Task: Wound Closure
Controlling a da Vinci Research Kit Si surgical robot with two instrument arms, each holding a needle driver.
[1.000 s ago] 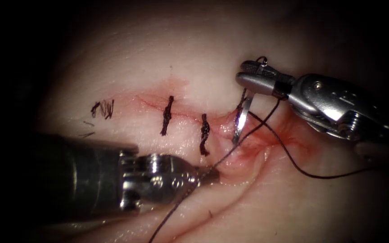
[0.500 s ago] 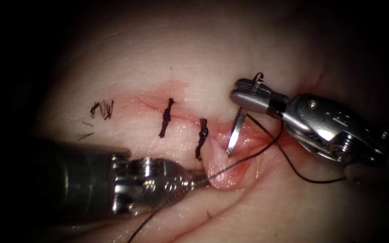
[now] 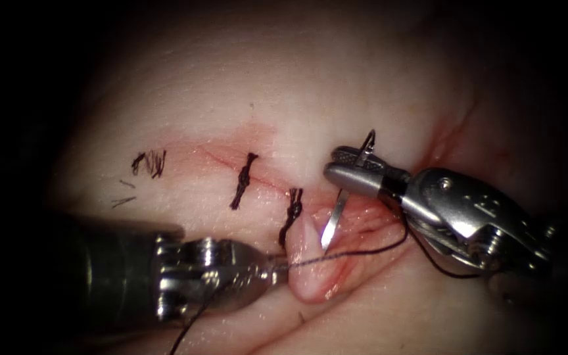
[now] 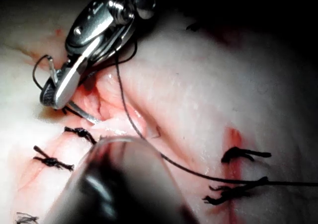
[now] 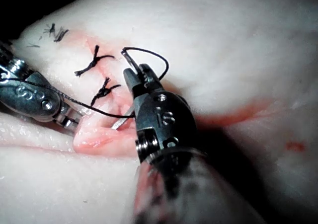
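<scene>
Right of centre in the endoscope frame, my right tool [image 3: 346,169] has its fingers clamped on the needle [image 3: 334,218] near its thread end. The needle hangs down from them with its bare tip over the open part of the cut [image 3: 356,220], not in the tissue [image 3: 284,72]. At lower left my left tool [image 3: 267,263] has its fingers closed on the near lip of the cut, lifting a pale fold of tissue just left of the needle tip. Thread [image 3: 356,253] runs from the needle's tail in a loop, crosses the cut and passes over the left tool. Two tied stitches [image 3: 243,181] sit left of the needle along the cut, in faint red fluid [image 3: 258,135].
</scene>
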